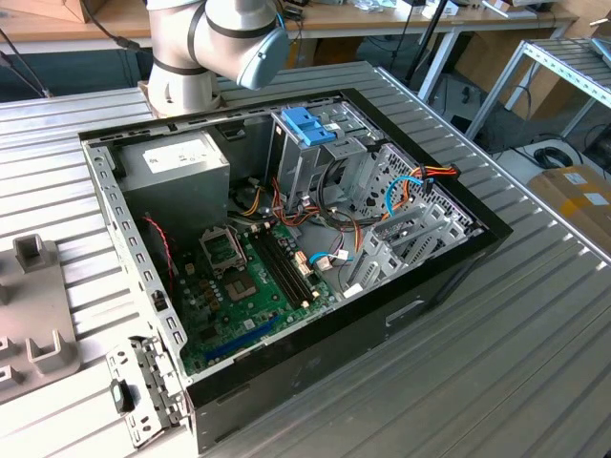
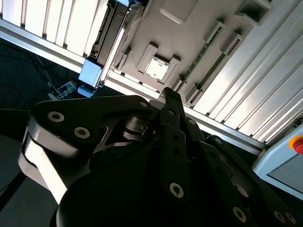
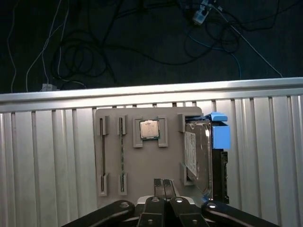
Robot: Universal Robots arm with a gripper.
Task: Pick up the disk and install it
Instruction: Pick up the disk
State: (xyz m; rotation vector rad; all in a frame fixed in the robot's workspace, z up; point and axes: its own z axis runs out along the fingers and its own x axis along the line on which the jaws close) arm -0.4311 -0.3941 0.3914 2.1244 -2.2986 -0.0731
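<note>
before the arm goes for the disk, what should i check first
1. The disk stands on edge in its slot in the tray: ok.
2. The gripper holds nothing: ok.
3. Jaws open for a grasp: not ok, the fingertips meet.
4. The gripper is lined up on the disk: not ok, it points at the tray's middle, toward the chip.
5. The case is open: ok.
6. A free bay in the cage: cannot tell.
</note>
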